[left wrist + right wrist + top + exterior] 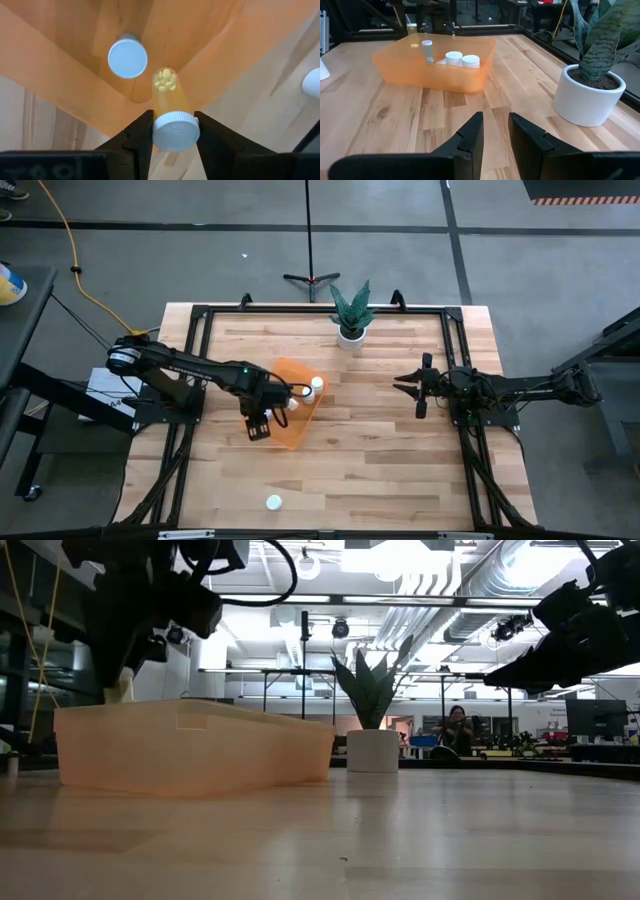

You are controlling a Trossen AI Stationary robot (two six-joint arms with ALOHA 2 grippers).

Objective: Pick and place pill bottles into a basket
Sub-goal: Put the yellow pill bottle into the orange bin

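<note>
My left gripper (272, 412) hangs over the orange basket (300, 428) and is shut on a pill bottle (170, 92) with an amber see-through body and a white cap. In the low view the bottle (121, 687) shows just above the basket's rim (190, 705). Another bottle stands in the basket, cap up (127, 58). Two more white caps (462, 59) show inside the basket. One bottle (273, 502) stands on the table near the front edge. My right gripper (496, 125) waits mostly shut and empty at the table's right side (420, 387). My left gripper pinches the bottle's white cap (175, 131) between its two fingers (140, 135), one on each side of the cap. The fingers come from above, pointing down. The bottle hangs upright below them, bottom down, lifted clear over the basket's inside.
A snake plant in a white pot (350, 320) stands at the table's far edge. A white round thing (312, 82) shows partly beside the basket in the left wrist view. Bare wood lies between the basket and my right gripper.
</note>
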